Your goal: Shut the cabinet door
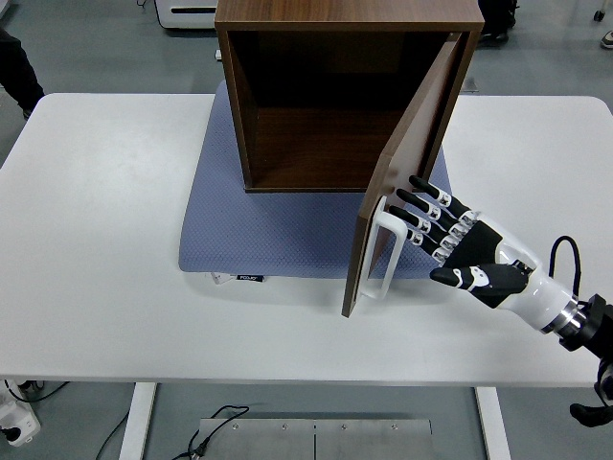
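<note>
A dark wooden cabinet [287, 96] stands on a blue-grey mat [287, 230] at the table's far middle, its inside bare. Its door [407, 163] is hinged on the right and swung partly inward, roughly half shut, with a white handle [383, 251] on its outer face near the free edge. My right hand [450, 235] comes in from the lower right with the fingers [426, 206] stretched toward the door's outer face, just right of the handle. It holds nothing. The left arm does not show.
The white table [96, 240] spreads wide to the left and in front of the mat. A person's dark leg [17, 72] stands at the top left beyond the table. A white appliance [187, 13] sits on the floor behind the cabinet.
</note>
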### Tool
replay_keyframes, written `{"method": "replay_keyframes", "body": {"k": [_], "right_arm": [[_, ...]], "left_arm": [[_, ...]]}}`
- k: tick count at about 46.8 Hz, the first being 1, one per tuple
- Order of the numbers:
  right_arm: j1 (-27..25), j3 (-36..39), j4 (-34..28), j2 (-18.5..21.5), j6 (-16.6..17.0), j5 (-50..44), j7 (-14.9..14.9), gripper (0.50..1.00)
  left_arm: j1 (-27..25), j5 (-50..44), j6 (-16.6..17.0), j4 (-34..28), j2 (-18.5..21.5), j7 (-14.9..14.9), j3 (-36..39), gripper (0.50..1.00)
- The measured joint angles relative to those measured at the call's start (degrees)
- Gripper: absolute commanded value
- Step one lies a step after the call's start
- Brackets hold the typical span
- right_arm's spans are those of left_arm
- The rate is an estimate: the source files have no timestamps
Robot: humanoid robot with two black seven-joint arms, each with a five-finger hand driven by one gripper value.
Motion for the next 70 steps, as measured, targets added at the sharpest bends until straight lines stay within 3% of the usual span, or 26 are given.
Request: {"method": "replay_keyframes", "body": {"k": [31, 70], "right_arm": [[8.60, -4.89, -7.21, 4.14, 0.00, -0.65, 0.00, 1.000], [22.13, -8.08, -20.23, 13.58, 0.00, 0.18, 0.04, 1.000]], "left_arm": [[0.00, 0.02, 0.00, 0.00, 0.00, 0.01, 0.01, 1.000], [0.00, 0.00, -0.01, 0.00, 0.00, 0.00, 0.02, 1.000]]}}
